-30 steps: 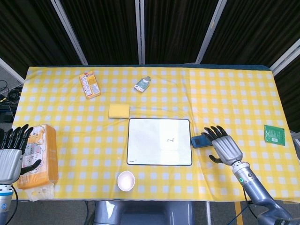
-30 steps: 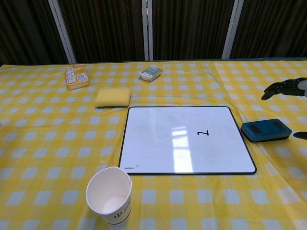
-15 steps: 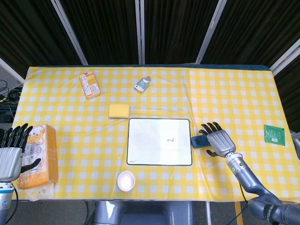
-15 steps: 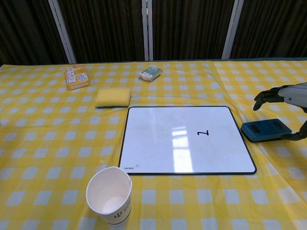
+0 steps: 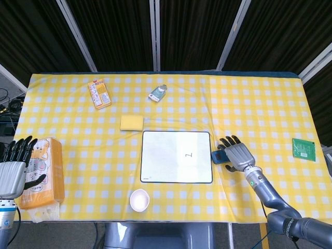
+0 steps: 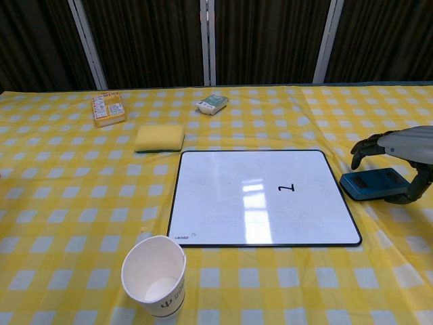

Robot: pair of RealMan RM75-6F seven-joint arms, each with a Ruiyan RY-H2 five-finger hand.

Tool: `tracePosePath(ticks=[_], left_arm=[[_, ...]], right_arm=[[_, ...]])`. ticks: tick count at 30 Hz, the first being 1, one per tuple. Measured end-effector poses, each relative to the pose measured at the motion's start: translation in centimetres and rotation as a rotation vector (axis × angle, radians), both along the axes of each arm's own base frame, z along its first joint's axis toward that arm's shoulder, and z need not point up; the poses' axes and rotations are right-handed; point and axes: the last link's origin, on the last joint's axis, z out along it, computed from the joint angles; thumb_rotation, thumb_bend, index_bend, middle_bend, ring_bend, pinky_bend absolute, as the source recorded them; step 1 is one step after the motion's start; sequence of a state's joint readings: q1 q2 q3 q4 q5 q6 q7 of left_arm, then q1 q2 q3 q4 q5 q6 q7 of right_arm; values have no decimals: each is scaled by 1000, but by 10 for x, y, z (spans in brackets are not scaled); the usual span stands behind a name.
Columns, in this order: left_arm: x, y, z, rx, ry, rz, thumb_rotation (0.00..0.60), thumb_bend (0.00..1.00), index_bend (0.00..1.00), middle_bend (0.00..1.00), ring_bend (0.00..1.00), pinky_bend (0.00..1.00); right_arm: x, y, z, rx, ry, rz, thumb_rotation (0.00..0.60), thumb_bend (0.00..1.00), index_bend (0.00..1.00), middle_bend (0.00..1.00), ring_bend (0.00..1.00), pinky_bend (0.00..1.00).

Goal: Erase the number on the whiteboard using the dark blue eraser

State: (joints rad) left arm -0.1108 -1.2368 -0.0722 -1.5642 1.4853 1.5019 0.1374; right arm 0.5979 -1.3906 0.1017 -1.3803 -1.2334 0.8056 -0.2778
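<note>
1. Since a second ago the right hand has slid toward the whiteboard and now hangs over the dark blue eraser; everything else has kept its place.
2. Head view: the eraser lies on the yellow checked surface just beside the whiteboard's right edge, half hidden under the right hand's spread fingers. A small dark number sits on the right half of the board. The left hand, fingers apart and holding nothing, hovers at the near left corner beside an orange tissue pack. A yellow sponge, an orange box, a small packet, a paper cup and a green packet lie scattered around.
3. Chest view: the right hand arches above the eraser, fingers curled down on the far side and thumb down on the near right; whether any finger touches it I cannot tell. The eraser rests flat, not lifted. The number is unwiped on the whiteboard. The cup stands upright at the near edge.
</note>
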Motion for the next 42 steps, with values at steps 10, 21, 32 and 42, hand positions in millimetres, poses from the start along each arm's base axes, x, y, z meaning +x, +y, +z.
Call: tracePosePath(ticks=[10, 21, 32, 42], left_arm=[[0, 0, -2, -6, 1, -2, 600, 0, 0, 0, 0, 0], [1, 0, -1, -7, -4, -4, 600, 0, 0, 0, 0, 0], [1, 0, -1, -4, -11, -8, 600, 0, 0, 0, 0, 0], [2, 0, -1, -11, -12, -13, 600, 0, 0, 0, 0, 0]], right_arm=[[-1, -1, -5, -1, 1, -3, 600, 222, 335, 148, 39, 68], [3, -2, -12, -45, -94, 8, 600, 551, 766, 624, 600, 620], [29, 1, 2, -87, -348, 6, 600, 564, 799, 675, 676, 712], [74, 10, -6, -45, -429, 61, 600, 563, 803, 683, 682, 714]])
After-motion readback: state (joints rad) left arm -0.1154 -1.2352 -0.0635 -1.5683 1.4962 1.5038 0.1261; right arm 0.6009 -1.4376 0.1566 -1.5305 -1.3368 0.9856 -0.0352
